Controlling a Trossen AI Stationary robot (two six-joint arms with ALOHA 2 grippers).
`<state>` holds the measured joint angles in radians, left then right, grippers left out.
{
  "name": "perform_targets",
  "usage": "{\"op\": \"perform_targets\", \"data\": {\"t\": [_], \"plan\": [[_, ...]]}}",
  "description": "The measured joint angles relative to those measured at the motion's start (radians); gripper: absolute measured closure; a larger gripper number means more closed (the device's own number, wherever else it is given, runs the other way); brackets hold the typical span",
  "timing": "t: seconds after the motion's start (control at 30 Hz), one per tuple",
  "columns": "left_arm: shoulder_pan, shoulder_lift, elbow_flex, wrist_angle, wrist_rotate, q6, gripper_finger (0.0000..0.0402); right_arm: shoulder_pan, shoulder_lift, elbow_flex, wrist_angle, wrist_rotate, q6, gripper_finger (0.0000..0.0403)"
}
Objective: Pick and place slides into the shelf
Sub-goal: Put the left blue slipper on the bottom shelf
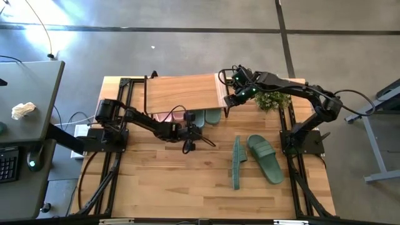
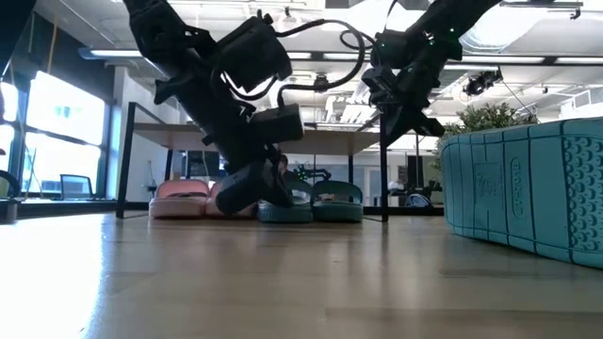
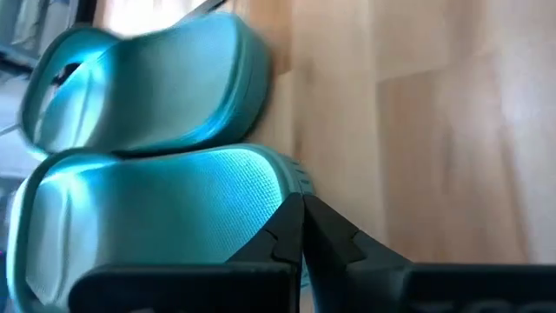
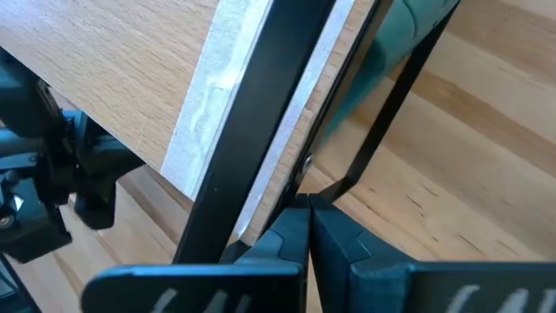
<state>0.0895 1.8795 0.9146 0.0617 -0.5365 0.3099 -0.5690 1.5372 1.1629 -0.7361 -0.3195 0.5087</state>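
The big wooden table [image 1: 187, 187] fills the view, and at its far side sits the shelf [image 1: 181, 92], plank top over a thin black frame. Tucked under it are four slides: the pink pair [image 2: 181, 199] and one green pair [image 2: 311, 201], heels poking out toward the front. So, by my read, two pairs home, one to go. That last green pair [image 1: 265, 156] lies out on the table's right half, one slide flat, its mate [image 1: 237, 162] tipped on edge just beside it. The left gripper [image 1: 187, 145] hangs low before the shelved green slides, fingers pinched together, holding nothing. The right gripper [image 1: 229, 100] hovers at the shelf's right end, also closed and empty.
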Motion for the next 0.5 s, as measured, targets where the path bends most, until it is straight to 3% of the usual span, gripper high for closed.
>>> {"op": "perform_targets", "data": {"t": [0.5], "plan": [[0.016,0.004,-0.002,0.037,-0.095,-0.011,0.0401,0.0,0.001,0.0,0.0,-0.025,-0.006,0.0403]]}}
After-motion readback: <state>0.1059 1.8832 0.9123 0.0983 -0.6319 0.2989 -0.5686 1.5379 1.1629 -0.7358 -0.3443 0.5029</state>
